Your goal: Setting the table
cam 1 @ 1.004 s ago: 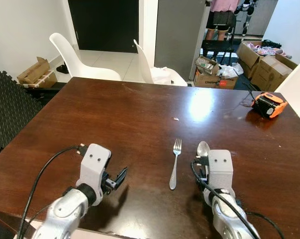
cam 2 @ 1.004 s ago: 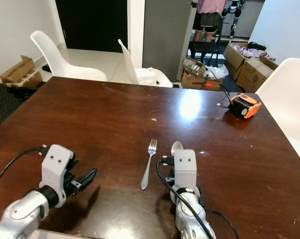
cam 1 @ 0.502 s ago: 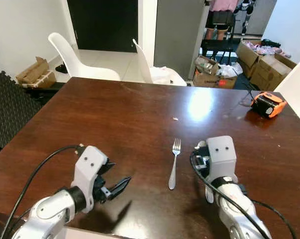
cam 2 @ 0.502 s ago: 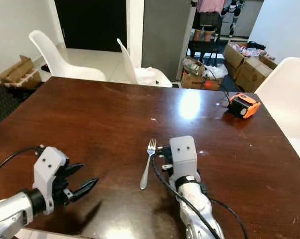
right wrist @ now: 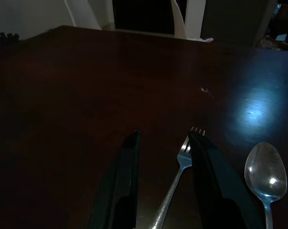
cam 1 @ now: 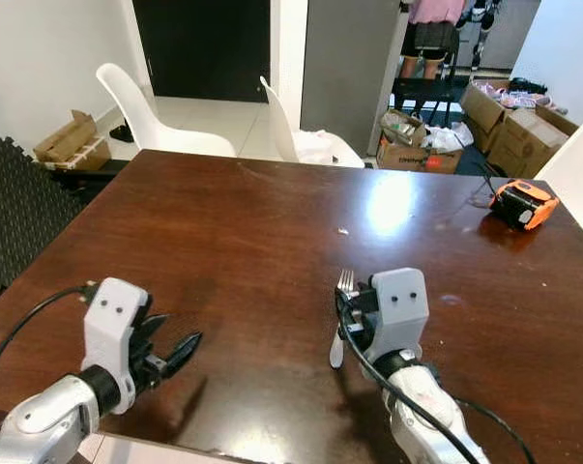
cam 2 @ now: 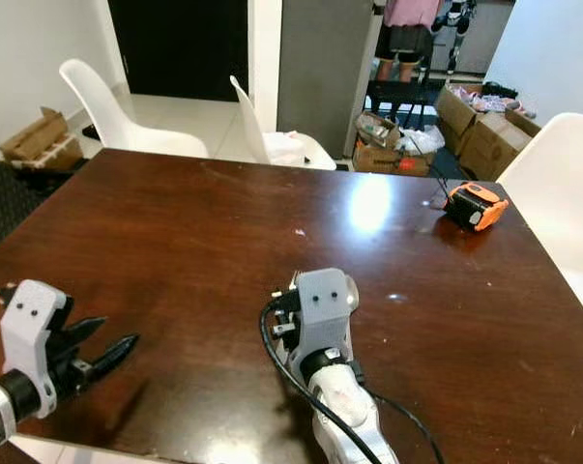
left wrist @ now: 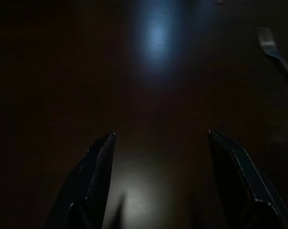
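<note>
On the dark wooden table point(cam 1: 223, 232) lies a silver fork point(cam 1: 344, 286), tines pointing away from me. My right arm's white wrist block point(cam 1: 399, 307) hovers just to its right and covers part of it. In the right wrist view the right gripper point(right wrist: 165, 135) is open, the fork point(right wrist: 181, 162) lies between its fingers point(right wrist: 208, 176), and a silver spoon point(right wrist: 264, 172) rests beside the fork, outside them. My left gripper point(cam 1: 175, 334) hangs open over bare table near the front left edge; its wrist view shows the fork point(left wrist: 275, 50) far off to one side.
An orange device point(cam 1: 523, 203) with a cable sits at the table's far right. White chairs point(cam 1: 165, 121) point(cam 1: 301, 135) stand at the far side, another point(cam 1: 576, 164) at the right. Cardboard boxes point(cam 1: 509, 121) and a standing person point(cam 1: 428, 29) are beyond the table.
My right arm has shifted left, from above the spoon to over the fork, hiding the spoon in the head views. My left arm has drawn back to the left, still open.
</note>
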`<state>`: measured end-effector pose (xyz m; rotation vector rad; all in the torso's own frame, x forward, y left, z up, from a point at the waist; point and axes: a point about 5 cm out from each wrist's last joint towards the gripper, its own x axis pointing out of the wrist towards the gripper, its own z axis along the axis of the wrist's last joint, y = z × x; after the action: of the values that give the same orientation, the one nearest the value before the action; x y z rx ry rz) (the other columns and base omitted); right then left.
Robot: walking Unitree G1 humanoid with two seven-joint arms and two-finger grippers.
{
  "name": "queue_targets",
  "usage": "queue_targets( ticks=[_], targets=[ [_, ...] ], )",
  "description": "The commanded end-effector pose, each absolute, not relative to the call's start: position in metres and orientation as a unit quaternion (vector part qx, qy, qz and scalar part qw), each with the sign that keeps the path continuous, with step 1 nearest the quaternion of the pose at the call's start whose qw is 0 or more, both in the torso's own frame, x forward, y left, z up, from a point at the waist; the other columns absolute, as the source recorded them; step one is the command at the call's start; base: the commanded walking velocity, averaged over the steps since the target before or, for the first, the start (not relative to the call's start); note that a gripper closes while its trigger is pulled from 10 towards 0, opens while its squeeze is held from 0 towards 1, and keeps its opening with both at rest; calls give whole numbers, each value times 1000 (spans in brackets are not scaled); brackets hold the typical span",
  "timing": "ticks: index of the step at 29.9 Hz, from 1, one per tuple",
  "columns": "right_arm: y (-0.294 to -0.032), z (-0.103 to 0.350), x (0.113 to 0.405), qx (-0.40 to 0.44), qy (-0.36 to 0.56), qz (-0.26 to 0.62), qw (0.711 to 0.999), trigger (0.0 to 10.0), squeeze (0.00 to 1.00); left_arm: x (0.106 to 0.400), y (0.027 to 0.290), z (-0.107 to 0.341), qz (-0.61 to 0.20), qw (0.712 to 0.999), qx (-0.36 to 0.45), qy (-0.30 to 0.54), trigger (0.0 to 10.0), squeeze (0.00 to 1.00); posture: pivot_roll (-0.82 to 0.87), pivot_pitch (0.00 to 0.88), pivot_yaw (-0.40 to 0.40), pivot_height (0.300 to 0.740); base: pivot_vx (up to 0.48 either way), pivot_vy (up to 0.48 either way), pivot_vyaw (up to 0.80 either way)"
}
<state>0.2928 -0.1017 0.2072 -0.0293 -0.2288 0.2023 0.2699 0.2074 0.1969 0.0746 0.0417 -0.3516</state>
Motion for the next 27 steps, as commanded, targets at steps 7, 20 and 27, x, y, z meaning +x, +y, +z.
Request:
queue_targets(
  ticks=[7,20,27],
  targets=[
    [-115,201,296,-2,-108,64,992,10000,0,276,195,179,-113,992,38,35,10000,0,55,168,91,740,0,0,0],
    [-123,194,302,30,-95,36,994,10000,0,283,185,176,-92,994,56,28,10000,0,58,160,89,740,0,0,0],
    [-123,192,303,67,-86,36,993,10000,0,284,182,174,-89,994,55,26,10000,0,57,157,85,740,0,0,0]
  ],
)
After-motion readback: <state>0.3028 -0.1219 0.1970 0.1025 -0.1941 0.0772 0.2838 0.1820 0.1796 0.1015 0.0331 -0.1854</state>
